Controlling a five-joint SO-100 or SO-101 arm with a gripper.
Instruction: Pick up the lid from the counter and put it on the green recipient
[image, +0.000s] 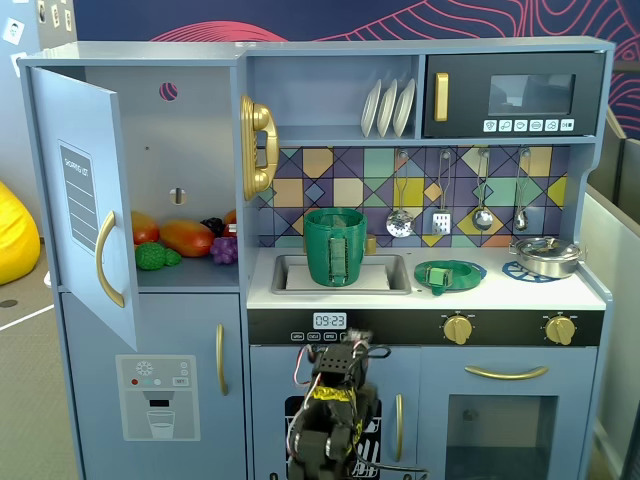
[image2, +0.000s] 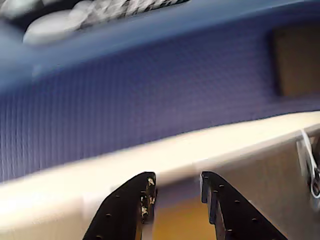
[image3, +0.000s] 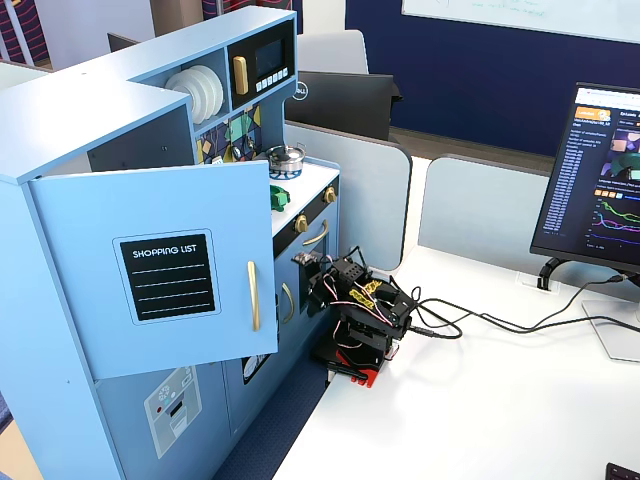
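Observation:
The tall green pot (image: 335, 246) stands in the sink, strap handle facing front. The green lid (image: 449, 273) lies flat on the white counter just right of the sink; in a fixed view from the side only a bit of it (image3: 279, 198) shows, and the open door hides the pot. My gripper (image2: 177, 182) is open and empty, black jaws apart, in front of a blurred blue panel and white edge. In both fixed views the arm is folded low before the kitchen's front, the gripper (image: 347, 347) (image3: 312, 272) below counter level and well under the lid.
A shiny silver pot (image: 546, 256) sits on the blue burner at the counter's right. The fridge door (image: 90, 200) hangs open at the left with toy fruit inside. Utensils hang above the counter. A monitor (image3: 600, 180) and cables lie on the white desk.

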